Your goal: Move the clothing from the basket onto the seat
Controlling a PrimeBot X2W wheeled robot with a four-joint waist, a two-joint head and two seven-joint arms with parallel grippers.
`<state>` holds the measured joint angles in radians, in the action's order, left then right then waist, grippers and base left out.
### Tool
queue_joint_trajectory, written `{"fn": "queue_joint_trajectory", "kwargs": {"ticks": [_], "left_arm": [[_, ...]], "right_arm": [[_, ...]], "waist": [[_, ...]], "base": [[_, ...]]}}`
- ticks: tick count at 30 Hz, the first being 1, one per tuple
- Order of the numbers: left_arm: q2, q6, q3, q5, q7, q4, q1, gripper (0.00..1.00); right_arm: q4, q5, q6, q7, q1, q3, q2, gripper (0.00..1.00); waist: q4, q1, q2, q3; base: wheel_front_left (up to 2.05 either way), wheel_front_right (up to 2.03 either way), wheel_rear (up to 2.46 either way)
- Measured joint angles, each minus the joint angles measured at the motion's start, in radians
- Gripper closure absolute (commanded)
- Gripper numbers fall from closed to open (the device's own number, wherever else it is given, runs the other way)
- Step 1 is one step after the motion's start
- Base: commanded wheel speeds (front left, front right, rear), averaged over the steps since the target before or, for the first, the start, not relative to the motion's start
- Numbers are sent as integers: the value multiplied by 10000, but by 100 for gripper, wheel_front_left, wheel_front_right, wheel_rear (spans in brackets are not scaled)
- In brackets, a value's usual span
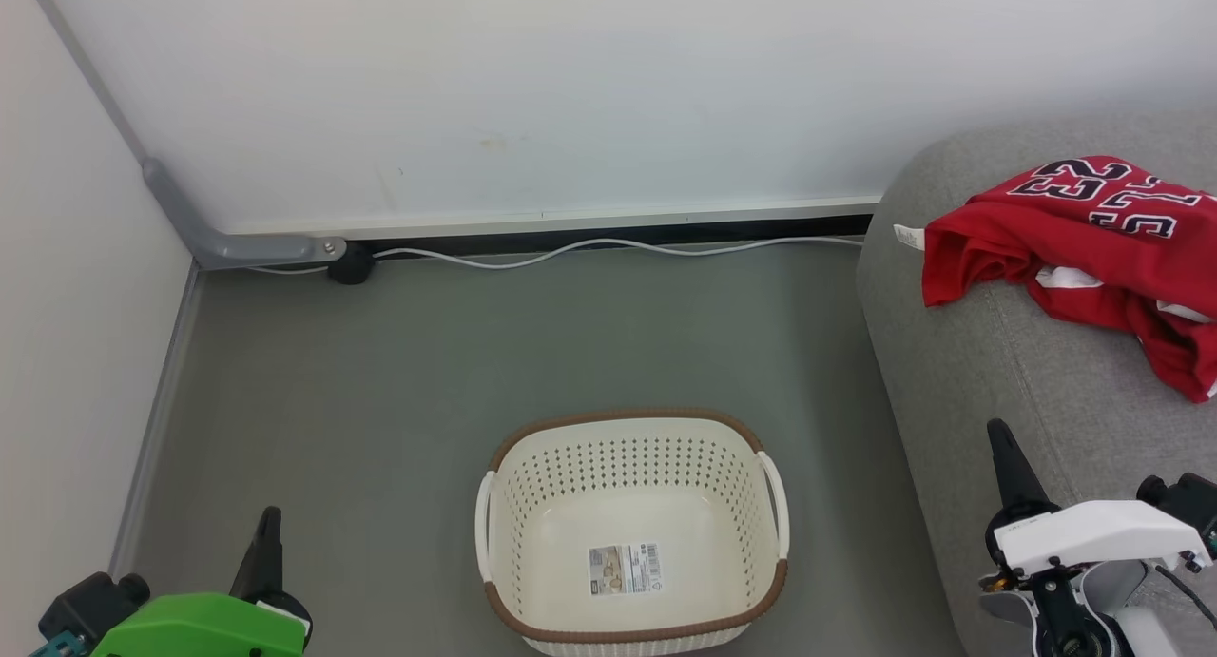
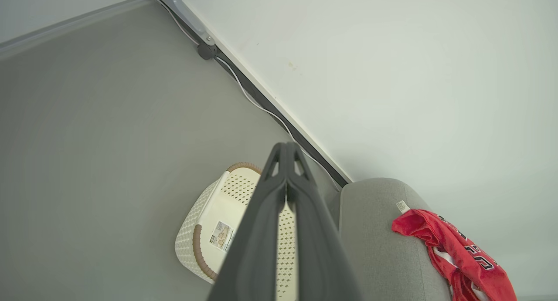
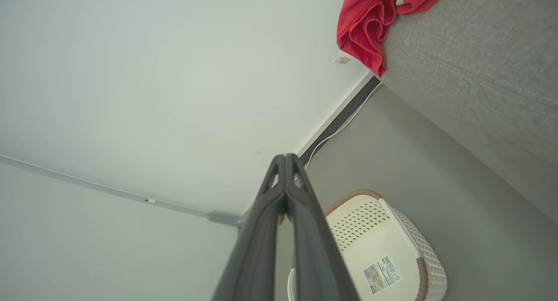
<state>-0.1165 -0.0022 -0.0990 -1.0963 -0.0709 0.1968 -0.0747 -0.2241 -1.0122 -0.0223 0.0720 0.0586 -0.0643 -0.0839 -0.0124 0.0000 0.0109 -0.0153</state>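
Observation:
The cream-white perforated basket (image 1: pixel 632 533) with a brown rim stands on the grey floor, holding just a paper label (image 1: pixel 624 570). Red clothing (image 1: pixel 1084 248) lies crumpled on the grey sofa (image 1: pixel 970 372) at the right, the jersey's black numerals facing up, white patches among the folds. My left gripper (image 1: pixel 271 519) is shut at the lower left, left of the basket. At the lower right, over the sofa's front, my right gripper (image 1: pixel 998 434) is shut too. The wrist views show the basket (image 2: pixel 218 222) (image 3: pixel 383 248) beyond each gripper's (image 2: pixel 285 146) (image 3: pixel 285 157) closed fingers, and the clothing (image 2: pixel 457 253) (image 3: pixel 370 26) on the sofa.
A white wall stands behind, with a white cable (image 1: pixel 608 248) running along its dark base. A grey conduit (image 1: pixel 204 234) bends in the left corner beside a side wall. Grey floor (image 1: pixel 532 343) spreads between the wall and basket.

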Motion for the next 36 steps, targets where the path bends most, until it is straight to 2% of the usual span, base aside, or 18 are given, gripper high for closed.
{"fn": "queue_joint_trajectory", "kwargs": {"ticks": [36], "left_arm": [[428, -869, 1072, -3946, 1189, 543, 884, 100]], "right_arm": [[-372, -4719, -686, -1097, -813, 1149, 109, 100]], "waist": [[95, 0, 0, 139]], "base": [[0, 0, 0]]}}
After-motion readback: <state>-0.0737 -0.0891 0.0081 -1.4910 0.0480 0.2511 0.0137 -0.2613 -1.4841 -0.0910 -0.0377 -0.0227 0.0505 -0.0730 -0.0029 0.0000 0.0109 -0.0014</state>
